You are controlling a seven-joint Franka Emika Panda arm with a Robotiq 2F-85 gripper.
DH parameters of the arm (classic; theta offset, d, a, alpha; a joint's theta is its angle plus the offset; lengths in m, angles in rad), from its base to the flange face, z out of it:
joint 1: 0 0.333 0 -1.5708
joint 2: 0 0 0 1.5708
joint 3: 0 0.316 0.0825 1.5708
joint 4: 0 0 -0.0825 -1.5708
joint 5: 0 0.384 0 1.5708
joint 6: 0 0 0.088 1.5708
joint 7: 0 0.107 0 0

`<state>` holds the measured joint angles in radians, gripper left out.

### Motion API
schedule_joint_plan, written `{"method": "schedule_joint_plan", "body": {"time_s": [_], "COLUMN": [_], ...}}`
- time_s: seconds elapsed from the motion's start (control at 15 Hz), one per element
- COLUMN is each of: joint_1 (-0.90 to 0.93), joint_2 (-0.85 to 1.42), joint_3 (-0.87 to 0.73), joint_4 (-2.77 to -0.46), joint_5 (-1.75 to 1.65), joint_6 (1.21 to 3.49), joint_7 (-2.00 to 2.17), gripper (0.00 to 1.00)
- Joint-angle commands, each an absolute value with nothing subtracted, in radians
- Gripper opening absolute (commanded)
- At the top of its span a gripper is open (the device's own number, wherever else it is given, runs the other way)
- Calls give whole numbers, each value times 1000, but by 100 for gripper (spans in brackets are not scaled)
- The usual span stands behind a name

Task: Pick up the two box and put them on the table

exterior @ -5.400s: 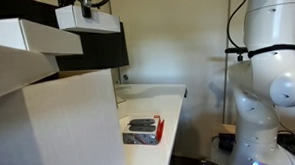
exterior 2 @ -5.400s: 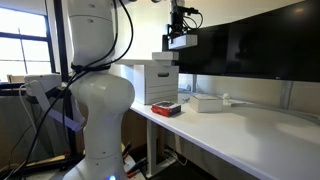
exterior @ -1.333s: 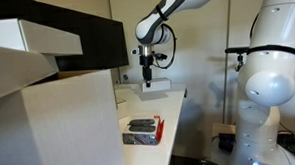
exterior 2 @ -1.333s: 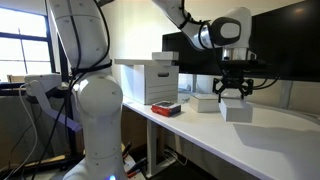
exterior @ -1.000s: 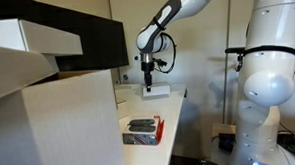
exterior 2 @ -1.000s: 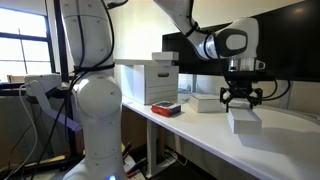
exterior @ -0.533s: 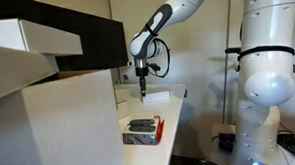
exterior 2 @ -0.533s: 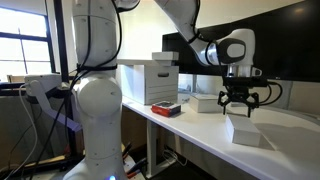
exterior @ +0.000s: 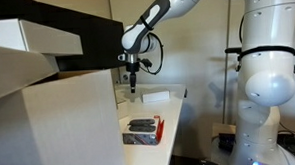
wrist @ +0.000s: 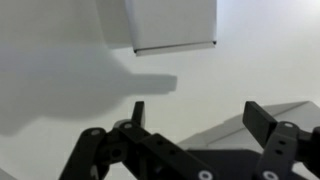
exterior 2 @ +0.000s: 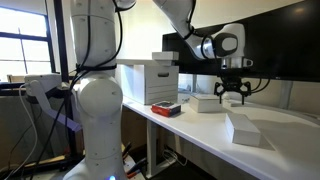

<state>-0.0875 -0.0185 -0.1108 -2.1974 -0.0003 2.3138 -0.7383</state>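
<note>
**A:** Which containers are there, and what is in them?

**B:** A red-edged closed box [exterior 2: 166, 110] sits on the table [exterior 2: 200, 138], just beside the big pale carton [exterior 2: 150, 82]. Dark items [exterior: 141, 125] are pictured on its top, but they are too small to say what they are. The carton's inside does not show.

**A:** And the two white boxes?

**B:** Both are shut and lie flat on the tabletop. In an exterior view the nearer white box [exterior 2: 248, 130] rests toward the camera's end of the table. The farther white box [exterior 2: 205, 102] lies beyond it, near the red-edged box. The two are apart and not touching.

**A:** Where is the gripper?

**B:** The gripper [exterior 2: 233, 97] hangs over the table, above the stretch between the two white boxes, and touches neither.

**A:** How do the fingers stand?

**B:** They are spread wide. In the wrist view the fingers [wrist: 265, 120] have only tabletop and part of a white box resting on it showing between them, so the gripper holds nothing. Another white box [wrist: 172, 25] shows at the top of that view, clear of the fingertips. I cannot tell which of the two it is.
</note>
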Motion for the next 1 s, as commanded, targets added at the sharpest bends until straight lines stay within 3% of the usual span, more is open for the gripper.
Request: {"method": "schedule_joint_plan", "body": {"time_s": [0.0,0.93], "joint_1": [-93,56], "joint_2": [-137,-65], "joint_3": [-114,-29], "joint_4": [-2189,-1688], "joint_5": [-47,93], "joint_6": [2161,1309], "joint_7": [-760,-1127], "gripper": [100,100]}}
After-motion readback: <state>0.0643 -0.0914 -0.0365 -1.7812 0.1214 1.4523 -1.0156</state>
